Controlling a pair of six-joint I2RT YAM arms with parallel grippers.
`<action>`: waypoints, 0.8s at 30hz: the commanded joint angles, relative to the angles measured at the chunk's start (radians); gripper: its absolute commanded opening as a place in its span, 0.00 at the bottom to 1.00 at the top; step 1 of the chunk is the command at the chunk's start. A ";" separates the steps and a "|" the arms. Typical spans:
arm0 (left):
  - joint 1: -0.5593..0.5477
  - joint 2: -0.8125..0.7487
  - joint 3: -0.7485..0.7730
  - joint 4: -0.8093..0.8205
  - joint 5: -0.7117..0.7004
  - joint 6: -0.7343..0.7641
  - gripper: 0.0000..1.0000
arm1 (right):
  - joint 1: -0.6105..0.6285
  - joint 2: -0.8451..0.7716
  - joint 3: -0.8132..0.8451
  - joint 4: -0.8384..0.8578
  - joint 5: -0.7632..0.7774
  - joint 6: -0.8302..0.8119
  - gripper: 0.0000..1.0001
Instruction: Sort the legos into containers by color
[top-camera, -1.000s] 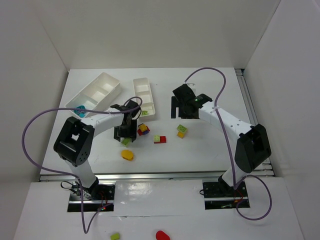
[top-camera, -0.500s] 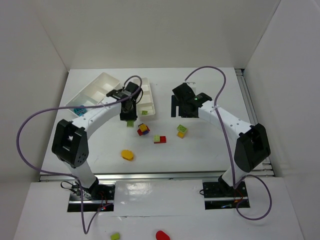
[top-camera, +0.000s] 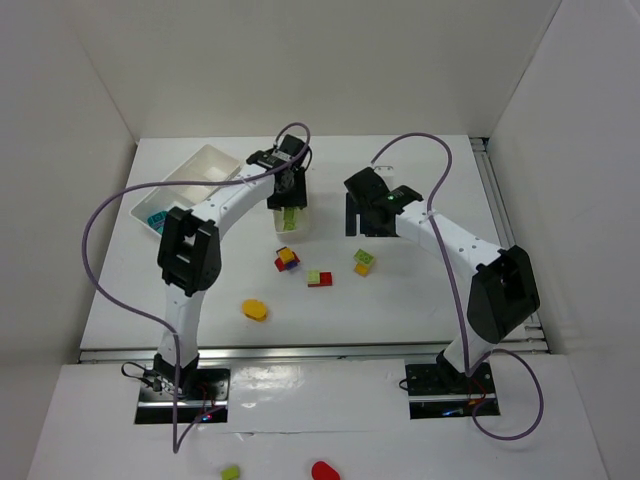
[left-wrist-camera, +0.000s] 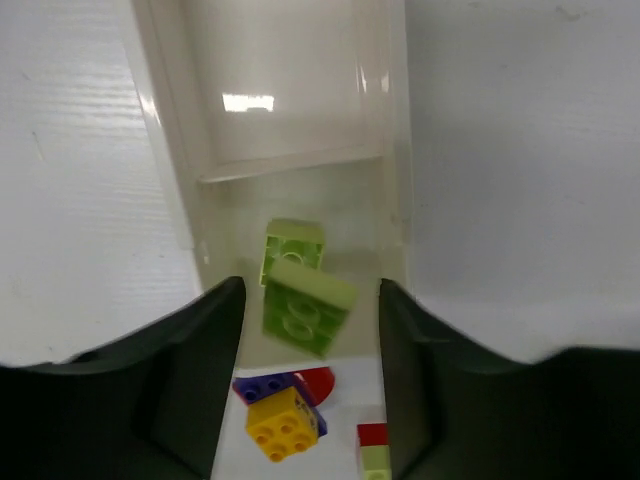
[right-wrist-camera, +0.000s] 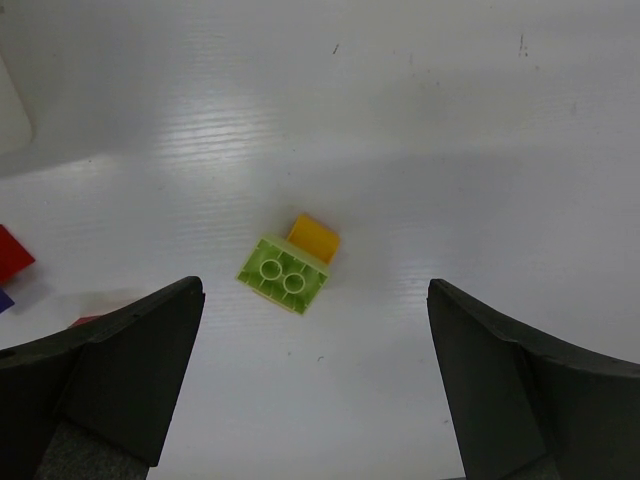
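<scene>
My left gripper (top-camera: 288, 210) hangs over the near end of the narrow white tray (top-camera: 281, 226). In the left wrist view its jaws (left-wrist-camera: 310, 290) stand open. A lime green lego (left-wrist-camera: 306, 306) hangs tilted and loose between them, touching neither finger. Below it a second green lego (left-wrist-camera: 293, 243) lies in the tray's near compartment (left-wrist-camera: 395, 150). My right gripper (top-camera: 365, 224) is open wide and empty above a green-on-orange lego (right-wrist-camera: 286, 273), also seen in the top view (top-camera: 364, 262). A yellow, purple and red clump (top-camera: 287, 259) and a red-green stack (top-camera: 320, 278) lie on the table.
The wider white tray (top-camera: 205, 165) sits at the back left with a cyan lego (top-camera: 157, 218) in its near end. A yellow rounded piece (top-camera: 254, 309) lies near the front. A green piece (top-camera: 230, 472) and a red piece (top-camera: 322, 469) lie off the table in front.
My left arm swung from the table by the clump up to the narrow tray with the green lego. Its jaws now stand open and the lego is loose. The right arm has not moved.
</scene>
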 joint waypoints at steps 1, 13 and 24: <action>0.002 0.015 0.063 -0.035 0.010 -0.026 0.70 | -0.007 -0.029 0.040 -0.038 0.052 0.018 1.00; 0.002 -0.368 -0.368 -0.088 0.016 -0.006 0.90 | -0.007 -0.011 0.038 -0.006 0.023 0.018 1.00; -0.042 -0.720 -0.907 -0.197 0.148 -0.469 0.97 | 0.022 0.032 0.049 0.017 -0.017 -0.001 1.00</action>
